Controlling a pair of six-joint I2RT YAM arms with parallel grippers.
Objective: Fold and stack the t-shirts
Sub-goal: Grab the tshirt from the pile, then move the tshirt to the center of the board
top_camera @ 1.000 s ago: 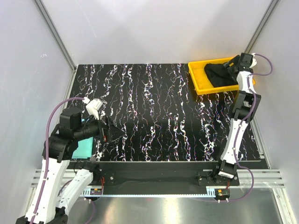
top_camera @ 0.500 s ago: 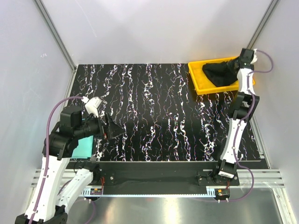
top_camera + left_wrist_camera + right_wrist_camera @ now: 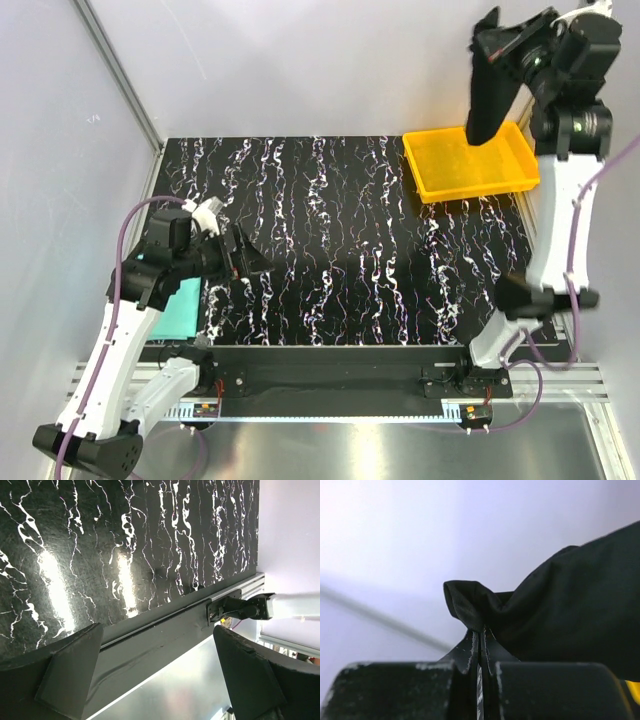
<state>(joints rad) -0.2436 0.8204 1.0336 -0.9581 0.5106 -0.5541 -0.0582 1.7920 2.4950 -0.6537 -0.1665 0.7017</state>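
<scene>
The black t-shirt (image 3: pixel 487 95) hangs in a long bunch high above the table's back right corner. My right gripper (image 3: pixel 497 38) is shut on its top edge; in the right wrist view the jaws (image 3: pixel 480 630) pinch a fold of the black cloth (image 3: pixel 570 615). The teal t-shirt (image 3: pixel 178 308) lies flat at the table's left front edge, partly hidden under my left arm. Just right of it, my left gripper (image 3: pixel 245 262) hovers over the table. Its fingers (image 3: pixel 70 675) stand wide open with nothing between them.
A yellow tray (image 3: pixel 430 175) with nothing in it sits at the back right corner, below the hanging shirt. The table top (image 3: pixel 340 230) is black with white marbling. Grey walls and metal posts close in both sides. A dark front rail (image 3: pixel 165 630) runs along the near edge.
My right gripper shut on the black shirt in the tray and lifted it high out of the tray. My left gripper moved slightly right and stays open.
</scene>
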